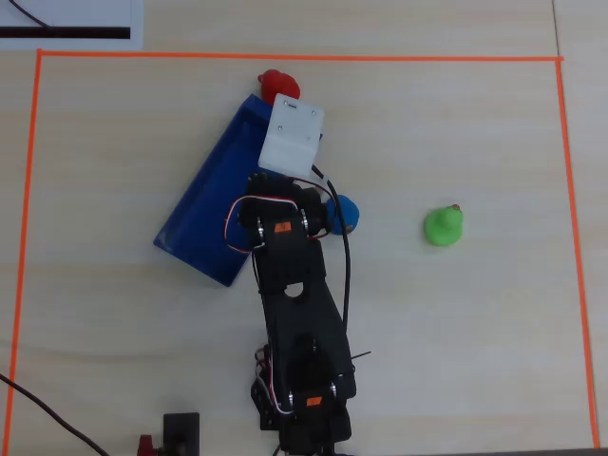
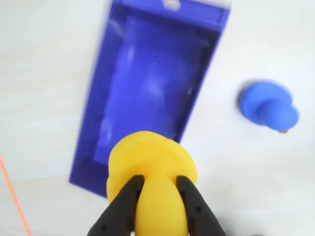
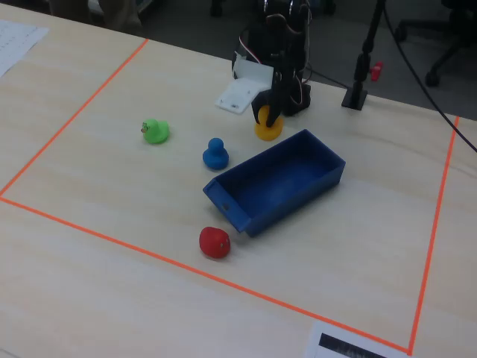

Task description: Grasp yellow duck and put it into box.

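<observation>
Yellow duck (image 2: 150, 169) clamped in pincer (image 2: 156, 189), above blue box (image 3: 277, 179), box empty

Box (image 2: 152, 88) lies open, empty — blue duck (image 2: 268, 105) stands beside it.

Yellow duck (image 3: 267, 127) above blue box (image 3: 277, 188)

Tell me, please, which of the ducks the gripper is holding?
The yellow duck, pinched in the gripper; the blue, green and red ducks sit untouched.
</observation>
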### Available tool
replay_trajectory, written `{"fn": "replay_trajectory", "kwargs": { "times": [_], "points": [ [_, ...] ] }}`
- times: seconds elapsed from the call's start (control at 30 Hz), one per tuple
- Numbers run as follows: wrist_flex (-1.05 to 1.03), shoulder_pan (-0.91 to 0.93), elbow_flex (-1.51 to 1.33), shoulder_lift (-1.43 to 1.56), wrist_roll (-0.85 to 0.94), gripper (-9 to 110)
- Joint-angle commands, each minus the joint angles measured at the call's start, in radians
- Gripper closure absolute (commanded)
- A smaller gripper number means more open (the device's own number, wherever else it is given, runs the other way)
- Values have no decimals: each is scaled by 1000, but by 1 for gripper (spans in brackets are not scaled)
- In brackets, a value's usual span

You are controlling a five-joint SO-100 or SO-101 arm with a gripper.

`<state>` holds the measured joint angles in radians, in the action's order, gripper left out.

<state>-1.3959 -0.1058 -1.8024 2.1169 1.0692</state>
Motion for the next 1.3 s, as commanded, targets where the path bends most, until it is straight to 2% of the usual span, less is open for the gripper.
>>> {"fn": "replay_trajectory", "kwargs": {
  "times": [0.0, 0.43, 0.67, 1.0, 1.13, 1.27],
  "points": [
    [100, -20, -144, 52, -35, 101],
    [178, -230, -261, 43, -229, 101],
    [311, -264, -373, 8, -236, 101],
    [354, -264, -446, 9, -184, 73],
    [310, -253, -391, 32, -181, 73],
    [184, -230, -262, 115, -181, 88]
  ]
}}
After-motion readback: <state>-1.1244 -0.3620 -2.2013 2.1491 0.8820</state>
